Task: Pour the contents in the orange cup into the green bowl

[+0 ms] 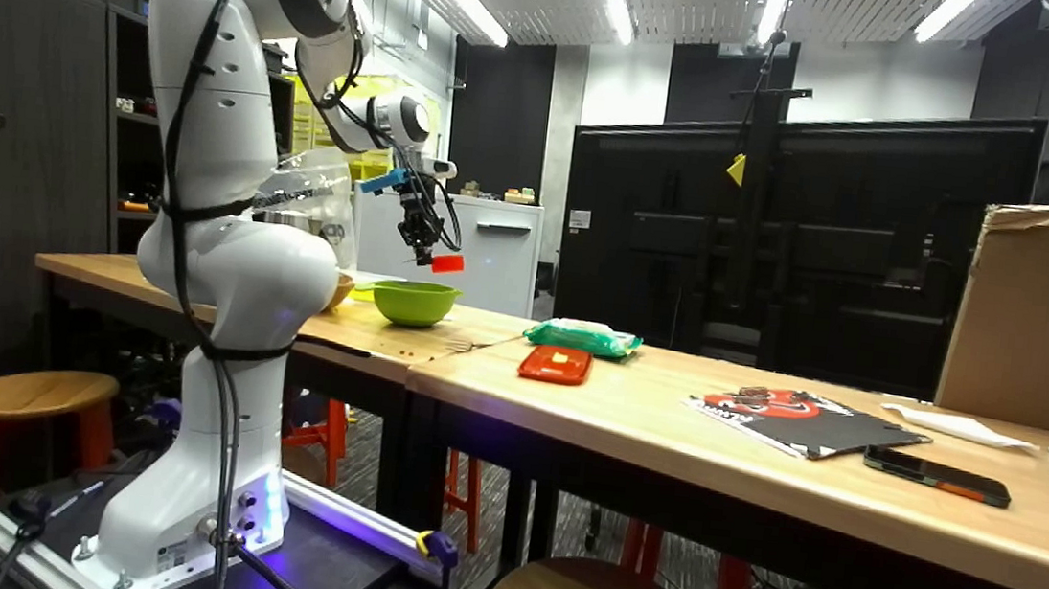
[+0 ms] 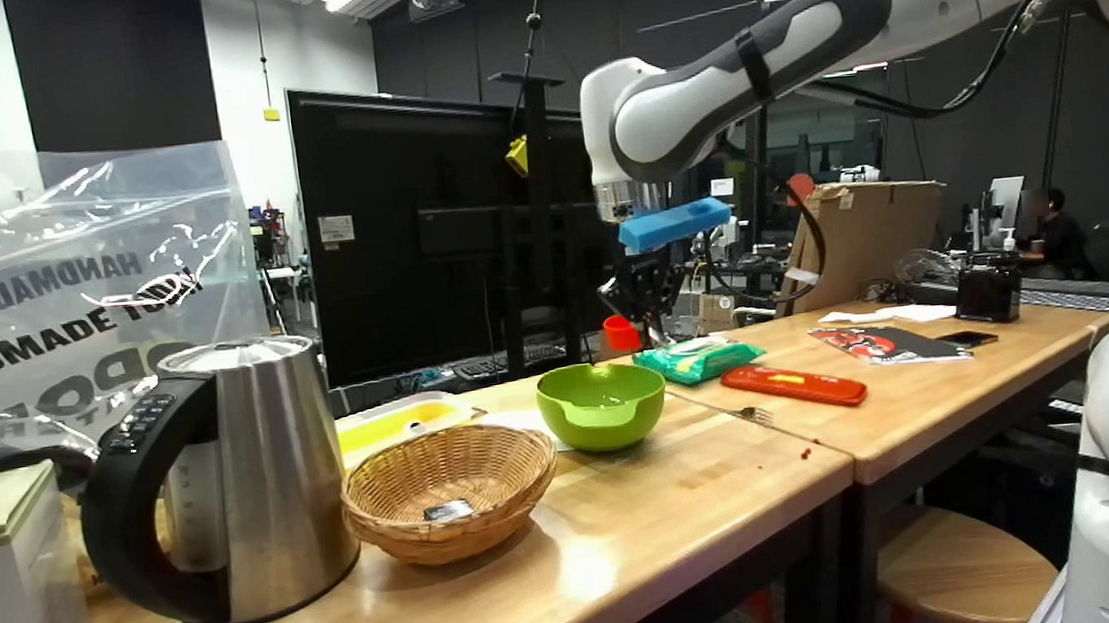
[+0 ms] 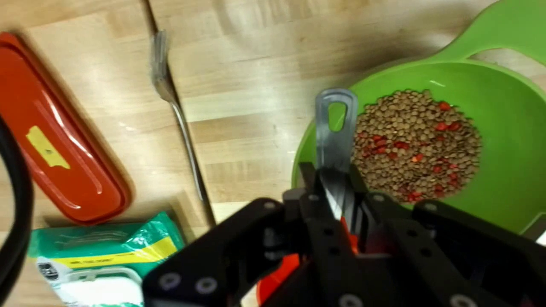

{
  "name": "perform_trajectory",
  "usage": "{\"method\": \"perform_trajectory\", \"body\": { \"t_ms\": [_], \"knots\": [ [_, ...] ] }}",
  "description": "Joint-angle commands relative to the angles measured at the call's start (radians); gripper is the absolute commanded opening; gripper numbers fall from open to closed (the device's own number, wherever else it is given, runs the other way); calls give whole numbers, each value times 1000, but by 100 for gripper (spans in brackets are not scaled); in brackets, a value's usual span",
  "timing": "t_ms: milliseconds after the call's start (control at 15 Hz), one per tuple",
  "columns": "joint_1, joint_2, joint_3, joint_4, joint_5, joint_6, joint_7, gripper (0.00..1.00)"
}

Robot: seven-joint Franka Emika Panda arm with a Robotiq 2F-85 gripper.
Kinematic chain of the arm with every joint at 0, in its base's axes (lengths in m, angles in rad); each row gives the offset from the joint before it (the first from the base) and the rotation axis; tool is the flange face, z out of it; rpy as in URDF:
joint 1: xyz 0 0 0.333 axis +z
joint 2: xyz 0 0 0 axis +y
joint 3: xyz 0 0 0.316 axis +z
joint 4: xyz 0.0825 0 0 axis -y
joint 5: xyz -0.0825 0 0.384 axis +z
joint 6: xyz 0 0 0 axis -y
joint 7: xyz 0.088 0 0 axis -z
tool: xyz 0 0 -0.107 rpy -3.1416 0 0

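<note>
Orange cup (image 1: 447,264) just beside claw (image 3: 332,172), metal handle (image 3: 335,147) pinched.

One lime-green round bowl (image 2: 598,438), one small orange-red cup (image 2: 621,334), one silver metal fork (image 3: 184,133), one oblong red case (image 3: 68,149), one green plastic packet (image 2: 700,363) and one steel kettle (image 2: 278,476) share the scene.

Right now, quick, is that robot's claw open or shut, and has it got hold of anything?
Claw: closed, holding the orange cup by its metal handle.
</note>
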Motion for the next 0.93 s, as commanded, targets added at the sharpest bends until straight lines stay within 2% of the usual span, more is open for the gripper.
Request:
{"method": "perform_trajectory", "body": {
  "t_ms": [0, 467, 867],
  "knots": [
    [-16, -103, -2, -139, 87, 134, -88, 4],
    [-37, -194, 1, -251, 140, 197, -151, 4],
    [-44, -225, 4, -256, 143, 163, -183, 4]
  ]
}}
